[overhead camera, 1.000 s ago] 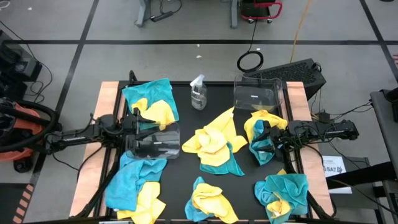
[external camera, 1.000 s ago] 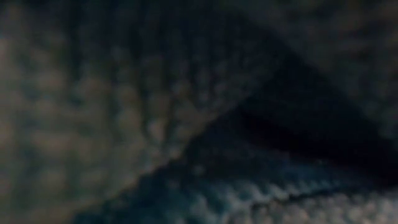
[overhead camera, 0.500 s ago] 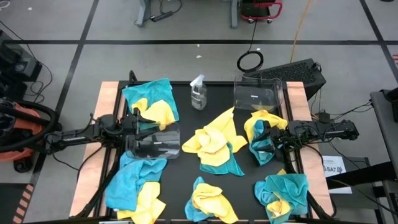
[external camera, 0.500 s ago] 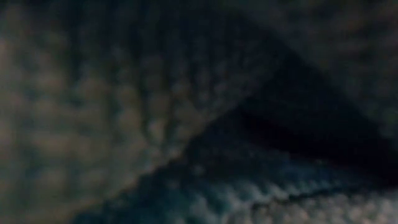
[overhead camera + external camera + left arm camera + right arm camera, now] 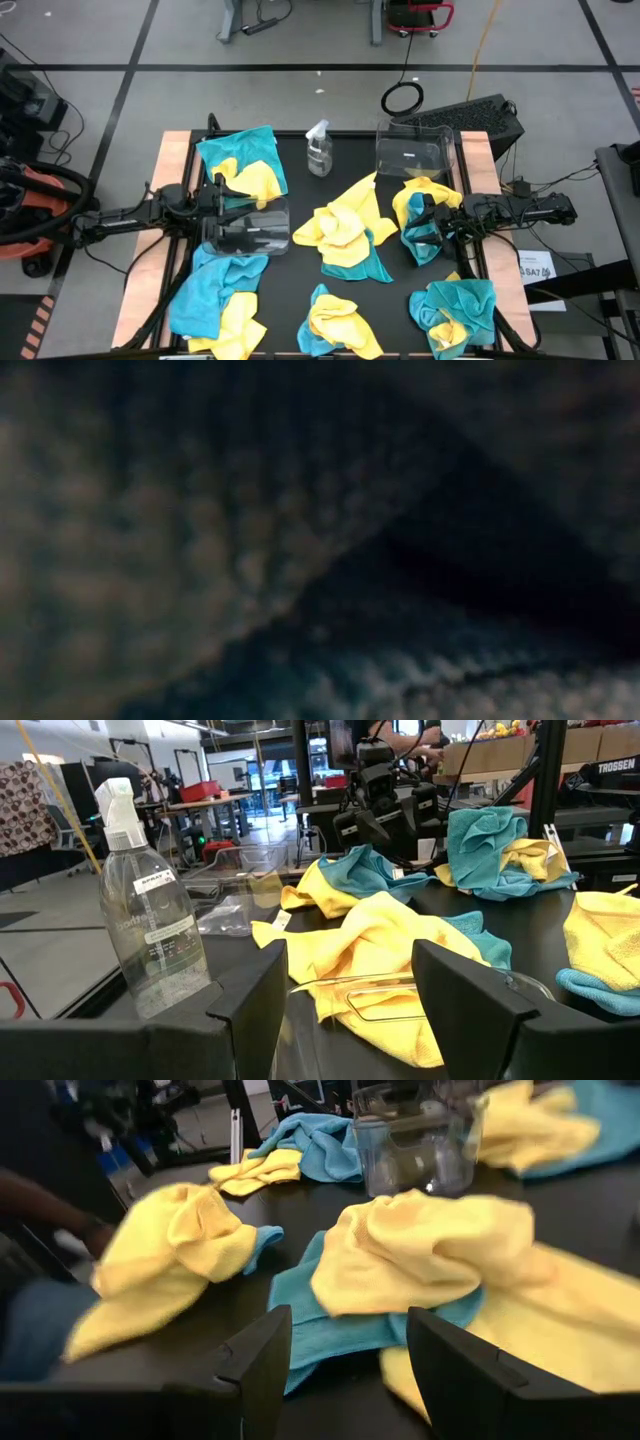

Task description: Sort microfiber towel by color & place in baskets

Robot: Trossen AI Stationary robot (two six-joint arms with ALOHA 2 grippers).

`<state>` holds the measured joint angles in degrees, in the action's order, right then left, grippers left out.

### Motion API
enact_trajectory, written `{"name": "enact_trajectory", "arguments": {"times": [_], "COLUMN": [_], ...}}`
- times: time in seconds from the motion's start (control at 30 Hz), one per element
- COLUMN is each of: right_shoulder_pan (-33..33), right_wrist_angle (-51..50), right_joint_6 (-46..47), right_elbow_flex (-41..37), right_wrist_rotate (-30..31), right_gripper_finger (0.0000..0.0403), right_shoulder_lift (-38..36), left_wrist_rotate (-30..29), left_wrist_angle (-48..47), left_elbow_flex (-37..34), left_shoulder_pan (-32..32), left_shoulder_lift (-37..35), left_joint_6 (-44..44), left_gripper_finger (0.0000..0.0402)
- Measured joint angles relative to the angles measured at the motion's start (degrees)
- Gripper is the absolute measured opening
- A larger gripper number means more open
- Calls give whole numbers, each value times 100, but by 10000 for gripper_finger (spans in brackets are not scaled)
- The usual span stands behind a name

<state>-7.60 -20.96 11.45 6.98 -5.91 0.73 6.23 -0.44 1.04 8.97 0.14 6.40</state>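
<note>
While both arms are resting at the desk's (image 5: 300, 150) sides, the right end effector (image 5: 432, 226), fingers apart, is sitting among yellow and teal towels (image 5: 348, 232); the left end effector (image 5: 232, 207), also apart, is sitting beside a clear basket (image 5: 247, 234).

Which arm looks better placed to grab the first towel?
Probably the right: its gripper, open, sits right at a yellow and teal towel pile. The left gripper, also open, is at a clear basket.
</note>
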Motion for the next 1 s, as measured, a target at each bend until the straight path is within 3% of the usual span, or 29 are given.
{"name": "enact_trajectory", "arguments": {"times": [0.13,0.33,0.5,0.7,1.0], "right_shoulder_pan": [-2,-2,0,0,0], "right_wrist_angle": [171,132,287,737,1173], "right_joint_6": [-792,-835,-2793,-4084,-4685], "right_elbow_flex": [0,0,0,0,0], "right_wrist_rotate": [4,9,119,349,531], "right_gripper_finger": [192,192,192,192,192], "right_shoulder_lift": [-2,-2,0,-2,9], "left_wrist_rotate": [0,-2,-1,0,-1], "left_wrist_angle": [1,0,2,2,2], "left_elbow_flex": [-2,-2,-1,-1,-1], "left_shoulder_pan": [-1,0,0,0,1], "left_shoulder_lift": [0,0,0,0,0], "left_joint_6": [1,2,1,0,1], "left_gripper_finger": [221,221,221,221,221]}}
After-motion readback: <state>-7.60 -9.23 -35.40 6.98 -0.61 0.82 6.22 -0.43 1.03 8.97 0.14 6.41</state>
